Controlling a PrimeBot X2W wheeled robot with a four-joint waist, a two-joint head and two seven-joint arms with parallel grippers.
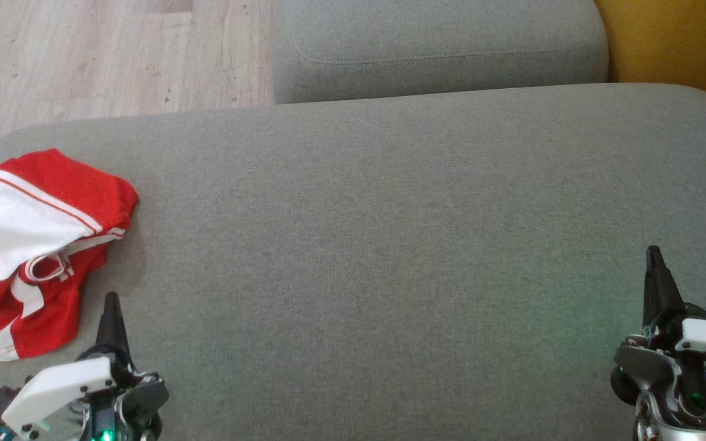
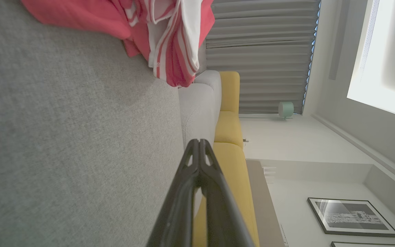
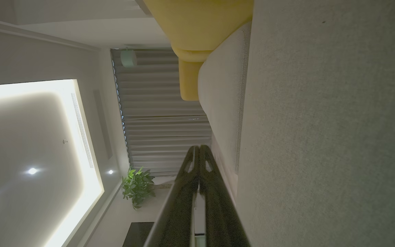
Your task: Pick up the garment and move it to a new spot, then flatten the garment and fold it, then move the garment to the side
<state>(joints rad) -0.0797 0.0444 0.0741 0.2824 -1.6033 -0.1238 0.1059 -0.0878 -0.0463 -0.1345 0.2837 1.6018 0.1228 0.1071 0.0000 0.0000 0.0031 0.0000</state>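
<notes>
A: Surface?

B: One broad grey cushion (image 1: 390,233) spans most of the head view. A second grey cushion (image 1: 439,43) butts against its far edge. Pale wood floor (image 1: 83,55) lies past the far left, and a yellow seat (image 1: 678,37) shows at the far right corner.

A: Garment position?

B: The garment (image 1: 28,245), red mesh with white panels and white trim, lies crumpled at the left edge of the broad cushion, toward the near side. It is bunched and uneven, with a white panel turned up on top. The left wrist view shows it resting on the grey fabric, off to the side of the fingertips.

A: Left gripper?

B: The left gripper (image 1: 111,303) sits low at the near left, just beside the garment's near right edge and apart from it. Jaws are closed, the two dark fingers meeting at the tips with nothing between them.

A: Right gripper?

B: The right gripper (image 1: 653,254) sits at the near right over bare cushion, well apart from the garment. Its jaws are also pressed together and empty.
</notes>
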